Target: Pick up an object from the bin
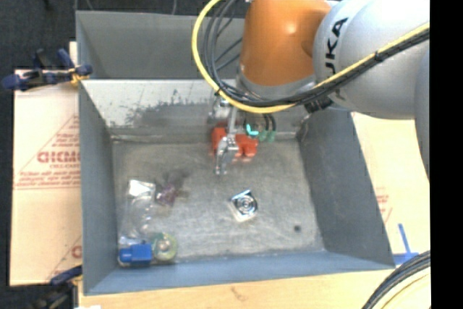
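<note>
The jaws hang at the far middle of the bin [94, 155], right against a red-orange block [248, 147]. I cannot tell whether they are open or closed. The grasp probably goes best centred on the block, clear of the far wall, closing squarely before any lift.

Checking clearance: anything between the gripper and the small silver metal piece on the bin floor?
Nothing. In the camera view, the bin floor between the gripper and the silver metal piece is bare. The red object lies beside the gripper, off that stretch.
</note>
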`<state>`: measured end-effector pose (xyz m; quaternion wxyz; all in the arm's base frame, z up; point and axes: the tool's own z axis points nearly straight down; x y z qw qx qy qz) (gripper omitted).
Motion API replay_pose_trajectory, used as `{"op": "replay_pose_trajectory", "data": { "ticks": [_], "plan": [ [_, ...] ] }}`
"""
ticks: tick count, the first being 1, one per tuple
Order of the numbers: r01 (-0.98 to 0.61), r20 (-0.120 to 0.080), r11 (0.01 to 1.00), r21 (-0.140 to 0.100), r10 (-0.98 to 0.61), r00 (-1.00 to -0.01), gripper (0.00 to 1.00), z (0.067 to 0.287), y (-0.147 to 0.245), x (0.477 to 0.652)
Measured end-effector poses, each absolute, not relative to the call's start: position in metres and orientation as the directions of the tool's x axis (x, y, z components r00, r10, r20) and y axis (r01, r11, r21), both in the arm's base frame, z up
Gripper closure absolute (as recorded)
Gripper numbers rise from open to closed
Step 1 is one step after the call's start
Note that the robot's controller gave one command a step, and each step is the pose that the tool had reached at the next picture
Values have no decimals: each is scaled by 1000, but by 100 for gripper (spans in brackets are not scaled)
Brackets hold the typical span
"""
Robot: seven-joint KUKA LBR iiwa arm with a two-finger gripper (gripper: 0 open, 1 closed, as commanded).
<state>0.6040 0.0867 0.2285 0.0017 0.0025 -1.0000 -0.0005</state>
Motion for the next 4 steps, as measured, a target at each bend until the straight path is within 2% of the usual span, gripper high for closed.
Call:
{"op": "replay_pose_trajectory", "data": {
  "ticks": [1,2,3,4],
  "plan": [
    [-102,3,995,-1,-102,-995,0,81,144,619],
    [-171,-20,985,-1,-171,-985,0,75,148,581],
    [-169,-17,986,2,-169,-986,100,76,149,582],
    [-309,-14,951,-2,-309,-951,100,237,163,590]
  ]
}}
